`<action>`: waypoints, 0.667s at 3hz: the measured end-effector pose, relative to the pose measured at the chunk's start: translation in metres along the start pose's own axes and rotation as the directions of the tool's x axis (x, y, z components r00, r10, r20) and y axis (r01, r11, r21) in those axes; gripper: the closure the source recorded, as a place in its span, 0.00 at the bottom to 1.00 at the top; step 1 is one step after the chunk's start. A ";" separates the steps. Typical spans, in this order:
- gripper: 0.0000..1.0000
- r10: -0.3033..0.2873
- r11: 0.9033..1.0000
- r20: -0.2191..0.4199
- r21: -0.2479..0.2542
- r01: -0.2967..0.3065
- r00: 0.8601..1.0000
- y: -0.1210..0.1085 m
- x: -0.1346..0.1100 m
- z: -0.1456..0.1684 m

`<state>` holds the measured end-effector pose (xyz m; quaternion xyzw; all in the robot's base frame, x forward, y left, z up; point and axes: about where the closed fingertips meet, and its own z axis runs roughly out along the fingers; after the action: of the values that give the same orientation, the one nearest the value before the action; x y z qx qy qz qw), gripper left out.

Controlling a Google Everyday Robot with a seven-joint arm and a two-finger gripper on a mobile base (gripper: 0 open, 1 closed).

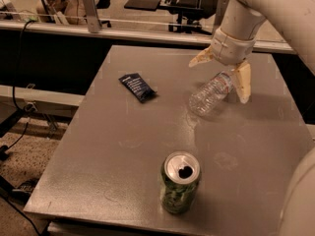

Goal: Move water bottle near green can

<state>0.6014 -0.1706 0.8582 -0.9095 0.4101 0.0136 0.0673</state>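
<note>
The water bottle [206,97], clear and ribbed, lies on its side on the grey table [123,146], right of centre, with its cap end pointing up-right. My gripper [218,82] is open just above the cap end, one cream finger [201,59] on the left and the other finger [242,82] on the right of the bottle's neck. The green can [180,183] stands upright near the table's front edge, well apart from the bottle, with its silver top and dark hole showing.
A flat dark blue snack packet [138,86] lies left of the bottle. A rail with a post [91,9] and chairs stand behind the table. Cables lie on the floor at the left.
</note>
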 end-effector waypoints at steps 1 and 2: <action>0.15 -0.033 0.999 -0.026 -0.041 0.032 0.999 0.002 0.007 0.005; 0.45 -0.042 0.998 -0.049 -0.058 0.039 0.998 0.003 0.013 0.004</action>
<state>0.6079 -0.1820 0.8532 -0.9192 0.3925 0.0012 0.0314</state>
